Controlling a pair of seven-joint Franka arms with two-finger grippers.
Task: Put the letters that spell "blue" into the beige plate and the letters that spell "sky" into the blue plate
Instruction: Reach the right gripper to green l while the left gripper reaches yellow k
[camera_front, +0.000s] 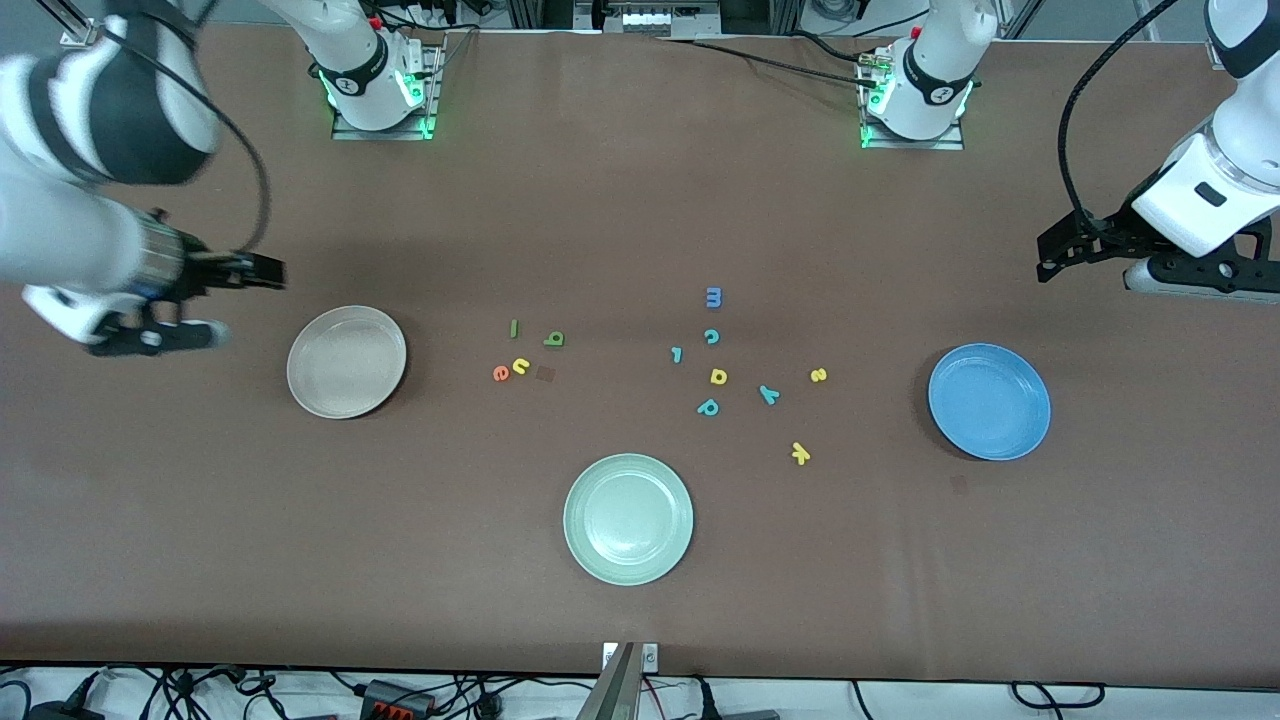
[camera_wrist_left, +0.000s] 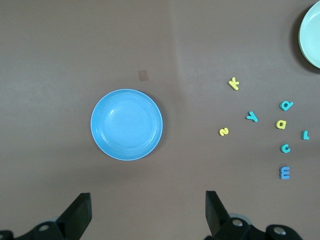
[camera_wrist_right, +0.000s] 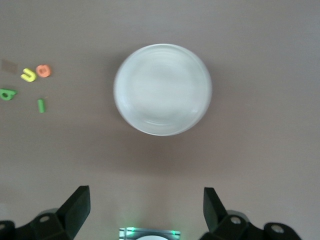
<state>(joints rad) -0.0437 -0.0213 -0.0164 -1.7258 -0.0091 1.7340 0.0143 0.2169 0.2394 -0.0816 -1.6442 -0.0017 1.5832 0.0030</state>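
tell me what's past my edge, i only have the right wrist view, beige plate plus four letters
Observer: A blue plate sits at the left arm's end of the table, with nothing in it.
Operator: any sky letters out there
Observer: Yes, the yellow s, yellow k and teal y lie loose on the table beside the blue plate.
Operator: where's the left gripper
Observer: The left gripper hangs open over the table near the blue plate, holding nothing.
Operator: anything else big
Observer: A pale green plate lies nearest the front camera, also bare.
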